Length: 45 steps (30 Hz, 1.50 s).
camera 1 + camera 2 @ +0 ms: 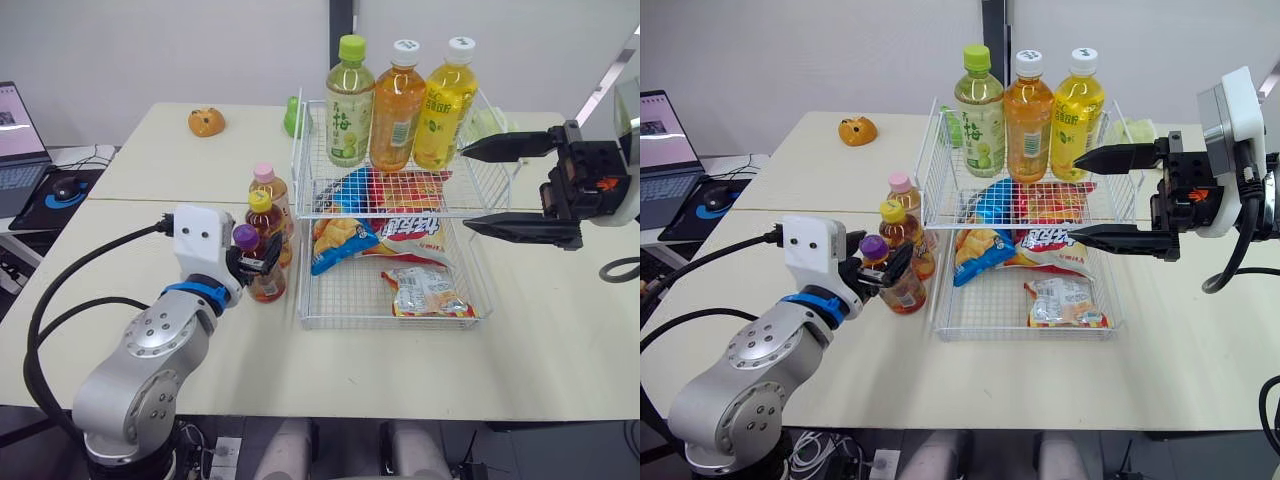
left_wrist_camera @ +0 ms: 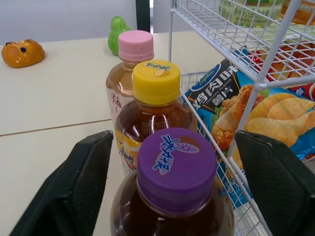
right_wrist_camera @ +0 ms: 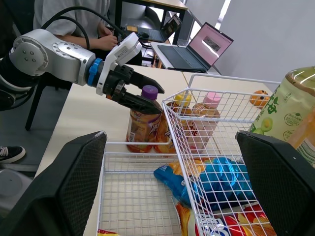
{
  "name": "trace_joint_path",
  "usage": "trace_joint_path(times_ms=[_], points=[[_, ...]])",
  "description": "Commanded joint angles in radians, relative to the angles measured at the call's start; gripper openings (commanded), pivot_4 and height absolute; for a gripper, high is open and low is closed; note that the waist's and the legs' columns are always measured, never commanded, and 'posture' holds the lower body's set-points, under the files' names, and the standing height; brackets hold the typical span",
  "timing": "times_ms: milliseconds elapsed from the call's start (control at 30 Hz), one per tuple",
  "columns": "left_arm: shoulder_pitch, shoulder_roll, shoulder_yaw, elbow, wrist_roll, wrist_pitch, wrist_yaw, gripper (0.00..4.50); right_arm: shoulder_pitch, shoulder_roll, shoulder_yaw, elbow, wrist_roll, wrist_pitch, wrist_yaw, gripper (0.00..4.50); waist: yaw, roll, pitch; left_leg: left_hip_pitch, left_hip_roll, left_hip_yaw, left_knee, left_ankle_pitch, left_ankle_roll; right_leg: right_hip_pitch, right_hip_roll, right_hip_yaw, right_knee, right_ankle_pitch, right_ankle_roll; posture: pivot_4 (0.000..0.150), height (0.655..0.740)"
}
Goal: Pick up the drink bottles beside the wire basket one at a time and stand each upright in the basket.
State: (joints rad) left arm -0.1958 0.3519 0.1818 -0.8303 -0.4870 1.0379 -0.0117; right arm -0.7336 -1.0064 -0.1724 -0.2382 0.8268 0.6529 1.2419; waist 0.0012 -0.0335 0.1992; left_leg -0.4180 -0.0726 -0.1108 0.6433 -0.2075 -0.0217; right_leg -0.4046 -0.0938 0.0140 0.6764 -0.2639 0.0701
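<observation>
Purple-cap tea bottle (image 2: pixel 174 184) stands upright on the counter (image 1: pixel 140 170), just left of the wire basket (image 1: pixel 298 185) and first in a row with the yellow-cap bottle (image 2: pixel 156 86) and pink-cap bottle (image 2: pixel 136 46). Left gripper (image 1: pixel 256 262) straddles its neck, fingers spread and not clamped, apparently lining up a grasp on the nearest bottle. Right gripper (image 1: pixel 464 190) hovers released at the basket's right side. Three big bottles (image 1: pixel 397 105) occupy the upper tier.
</observation>
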Motion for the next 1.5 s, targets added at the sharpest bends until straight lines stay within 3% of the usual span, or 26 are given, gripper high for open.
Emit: trace_joint_path(times_ms=[33, 200, 333, 467, 567, 700, 800, 900, 1000, 1133, 1300, 1500], points=[[0.004, -0.005, -0.009, -0.021, 0.012, -0.022, -0.004, 2.69, -0.025, -0.001, -0.021, -0.021, 0.0, -0.015, -0.004, 4.5, 0.0, 0.0, 0.0, 0.0, 0.0, 0.0, 0.0, 0.0, 0.0, 0.0, 0.0, 0.0, 0.0, 0.0, 0.0, 0.15, 0.74], [0.033, 0.021, 0.013, -0.049, 0.007, -0.043, -0.035, 1.39, -0.017, -0.001, -0.03, -0.025, -0.004, -0.014, -0.01, 4.5, 0.001, 0.0, 0.0, 0.0, 0.0, 0.0, 0.0, 0.0, 0.0, 0.0, 0.0, 0.0, -0.001, 0.0, 0.0, 0.15, 0.74], [0.066, 0.112, 0.13, -0.077, -0.046, -0.077, -0.144, 1.39, -0.005, -0.004, -0.046, -0.026, -0.005, -0.011, -0.02, 4.5, -0.001, 0.0, 0.0, 0.0, 0.001, 0.0, -0.001, 0.0, 0.0, 0.0, 0.0, 0.0, -0.001, 0.0, 0.0, 0.15, 0.74], [0.022, 0.293, 0.367, 0.014, -0.223, -0.052, -0.336, 1.39, 0.003, -0.01, -0.059, -0.023, -0.008, -0.007, -0.035, 4.5, -0.003, 0.0, 0.001, 0.0, 0.004, 0.0, -0.001, 0.0, 0.0, -0.001, 0.003, 0.0, -0.002, 0.0, -0.002, 0.15, 0.74], [-0.099, 0.472, 0.526, 0.192, -0.376, 0.002, -0.444, 1.39, 0.014, -0.014, -0.07, -0.026, -0.004, 0.003, -0.045, 4.5, -0.003, 0.0, 0.001, -0.001, 0.007, 0.0, -0.001, -0.001, -0.001, -0.001, 0.005, -0.003, -0.003, 0.001, -0.004, 0.15, 0.74], [-0.325, 0.706, 0.58, 0.462, -0.601, 0.138, -0.558, 1.39, 0.026, -0.014, -0.082, -0.033, 0.003, 0.011, -0.052, 4.5, -0.002, -0.002, 0.002, -0.002, 0.008, 0.0, -0.001, -0.001, -0.002, -0.001, 0.006, -0.005, -0.006, 0.002, -0.004, 0.15, 0.74], [-0.558, 0.826, 0.474, 0.65, -0.671, 0.159, -0.626, 1.39, 0.033, -0.022, -0.103, -0.035, 0.01, 0.018, -0.059, 4.5, -0.002, -0.002, 0.002, -0.002, 0.008, 0.0, -0.004, -0.002, -0.001, 0.0, 0.006, -0.004, -0.012, 0.004, -0.002, 0.15, 0.74], [-0.77, 0.866, 0.33, 0.771, -0.671, 0.156, -0.687, 1.39, 0.045, -0.031, -0.123, -0.041, 0.015, 0.027, -0.069, 4.5, -0.005, -0.002, 0.002, -0.005, 0.008, 0.002, -0.003, -0.002, -0.001, -0.001, 0.008, -0.006, -0.014, 0.005, -0.001, 0.15, 0.74], [-1.06, 0.823, 0.137, 0.885, -0.614, 0.142, -0.781, 1.39, 0.087, -0.052, -0.167, -0.06, 0.027, 0.048, -0.082, 4.5, -0.002, -0.002, 0.003, -0.005, 0.008, 0.002, -0.003, -0.001, -0.002, -0.001, 0.008, -0.005, -0.013, 0.006, -0.001, 0.15, 0.74], [-1.346, 0.653, -0.037, 1.043, -0.53, 0.13, -0.884, 1.39, 0.125, -0.068, -0.212, -0.088, 0.05, 0.071, -0.111, 4.5, -0.004, -0.002, 0.003, -0.006, 0.008, 0.002, -0.002, -0.001, -0.002, -0.001, 0.009, -0.006, -0.013, 0.006, 0.0, 0.15, 0.74], [-1.45, 0.442, -0.207, 1.139, -0.355, -0.008, -0.989, 1.39, 0.161, -0.077, -0.252, -0.114, 0.067, 0.096, -0.146, 4.5, -0.01, -0.001, 0.003, -0.006, 0.008, 0.004, -0.002, -0.001, -0.001, -0.001, 0.009, -0.003, -0.012, 0.006, 0.0, 0.15, 0.74], [-1.426, 0.189, -0.339, 1.216, -0.118, -0.282, -1.001, 1.39, 0.212, -0.084, -0.309, -0.156, 0.085, 0.113, -0.201, 4.5, -0.015, -0.001, 0.003, -0.008, 0.008, 0.005, -0.001, -0.001, -0.001, -0.004, 0.008, 0.0, -0.013, 0.006, 0.0, 0.15, 0.74]])
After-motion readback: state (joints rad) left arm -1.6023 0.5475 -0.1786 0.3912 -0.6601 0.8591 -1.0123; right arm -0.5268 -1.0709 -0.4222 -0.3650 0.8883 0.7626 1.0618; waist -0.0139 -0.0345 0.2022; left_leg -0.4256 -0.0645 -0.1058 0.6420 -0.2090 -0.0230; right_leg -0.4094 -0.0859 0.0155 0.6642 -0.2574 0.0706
